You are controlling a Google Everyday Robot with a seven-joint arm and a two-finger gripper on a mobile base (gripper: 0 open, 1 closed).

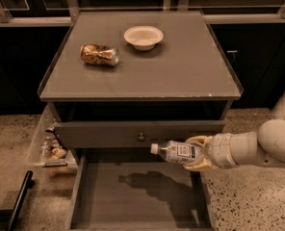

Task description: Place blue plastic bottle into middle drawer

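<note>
The blue plastic bottle (177, 151) is clear with a white cap and a pale label. It lies roughly level, cap pointing left, held in the air over the open middle drawer (133, 196). My gripper (196, 153) comes in from the right and is shut on the bottle's base end, with yellowish fingers (198, 140) above and below it. The bottle hangs above the drawer's right half, just below the grey drawer front with a small round knob (141, 136). Its shadow falls on the drawer floor.
On the grey cabinet top (190, 71) lie a golden-brown metal can (99, 55) on its side and a white bowl (143, 36). A clear side bin (48, 146) with small items hangs at the cabinet's left. A dark bar (17, 201) stands at lower left. The floor is speckled stone.
</note>
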